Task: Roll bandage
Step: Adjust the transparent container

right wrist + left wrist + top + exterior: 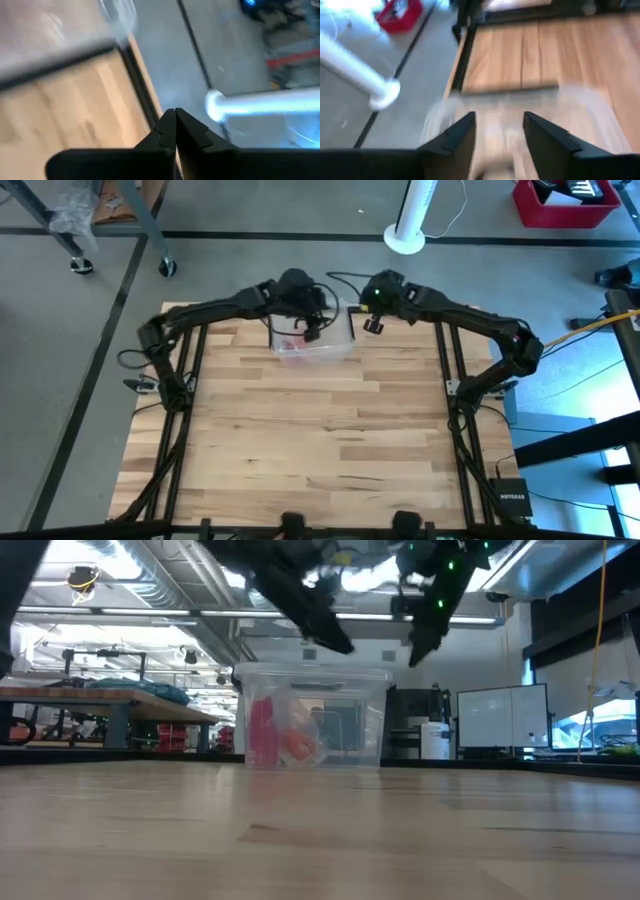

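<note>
Wooden planks make up the bench (pixel 300 440) we see from above, and at its far edge stands a clear plastic box (pixel 318 338). Inside it we make out a red smear, the bandage (pixel 290 341). We find the left claw (pixel 300 328) over the box and the right claw (pixel 374 323) just beside the box's right wall.

From bench height we see the clear box (pixel 312 718) standing on the planks, the bandage (pixel 262 732) upright against its left side and an orange-red lump (pixel 299 747) next to it. The left claw hangs above the box and the right claw off to its right, both apart from it.

Past the left wrist we see the left claw (pixel 500 135) released, its fingers (pixel 462 137) spread with nothing between them, over the blurred box.

Past the right wrist we see the right claw (pixel 175 120) clenched, its tips pressed together on nothing, above the bench edge and the grey floor (pixel 165 45)
</note>
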